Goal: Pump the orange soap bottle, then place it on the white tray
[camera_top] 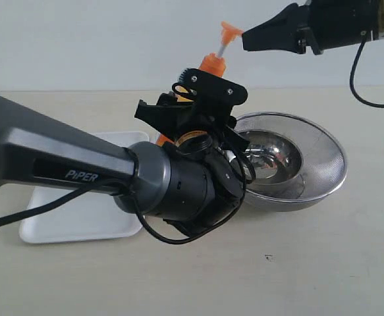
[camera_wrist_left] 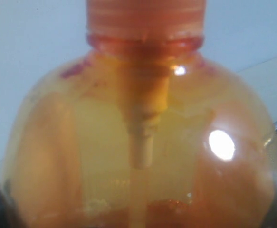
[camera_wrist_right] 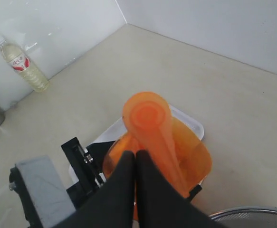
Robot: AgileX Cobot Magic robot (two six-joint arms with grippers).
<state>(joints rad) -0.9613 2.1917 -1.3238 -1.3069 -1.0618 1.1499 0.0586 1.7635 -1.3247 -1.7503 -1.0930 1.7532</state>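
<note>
Left gripper (camera_top: 195, 105): jaws spread wide around the body of the orange soap bottle (camera_top: 213, 64), one black finger against each side, clamped on it. The left wrist view is filled by the bottle's translucent shoulder. A pale dip tube runs down the middle and the orange liquid sits low. The fingers barely show there, only as dark slivers at the corners.

Bottle tilted, at the corner of the white tray (camera_top: 73, 217) that faces the steel bowl (camera_top: 323, 164). Its base is hidden behind the left wrist. Cannot tell whether it stands on the tray, stands on the table (camera_top: 297, 263) beside it, or hangs clear. In the right wrist view the bottle overlaps the tray's rim.

Right gripper (camera_top: 246, 39): fingers pressed together, nothing between them. The tips lie on the spout of the pump head (camera_top: 229, 29), high above the tray. The white stem is exposed between head and collar.

Steel bowl: round, on the table just past the tray's bottle-side end, so the bottle sits between bowl and tray.

Left arm (camera_top: 81, 175): grey, lettered PiPER, crosses over the tray in the exterior view. A black cable (camera_top: 178, 238) loops under its wrist.

Clear plastic bottle (camera_wrist_right: 22, 64), red label, pale liquid: stands against the wall, well apart from the tray.
</note>
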